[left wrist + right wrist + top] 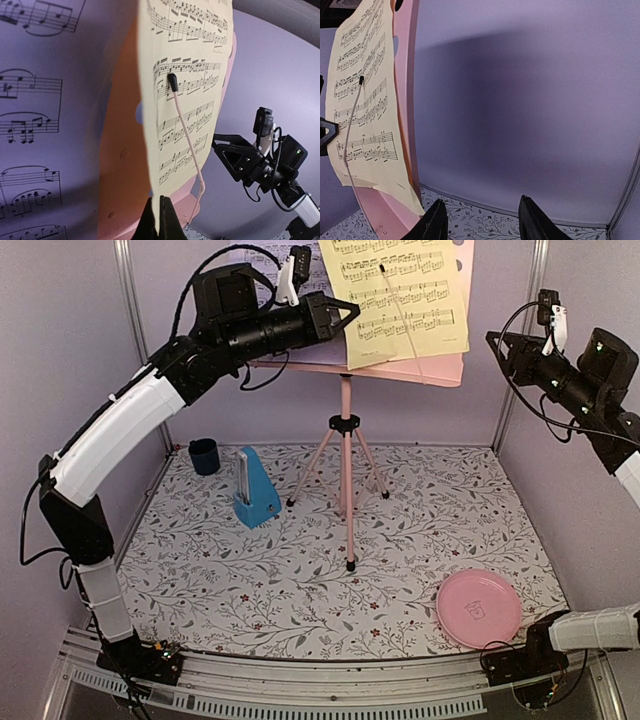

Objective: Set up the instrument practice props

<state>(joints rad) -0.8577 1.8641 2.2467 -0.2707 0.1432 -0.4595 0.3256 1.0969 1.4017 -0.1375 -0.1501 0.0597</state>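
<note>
The pink tripod music stand [345,455] stands at the back centre, its desk [120,150] high up. A yellow music sheet [400,295] rests on the desk's right half under a thin pink holder arm [187,135]. The lavender music sheet [30,125] lies on the left half, mostly hidden by my left arm in the top view. My left gripper [160,207] is shut on the yellow sheet's lower left edge. My right gripper [482,220] is open and holds nothing, a little way to the right of the desk [405,100]. The blue metronome [257,495] stands upright on the mat, left of the tripod.
A small dark blue cup [204,455] sits at the back left by the wall. A round pink plate [478,608] lies at the front right near my right arm's base. Lavender walls close in the back and both sides.
</note>
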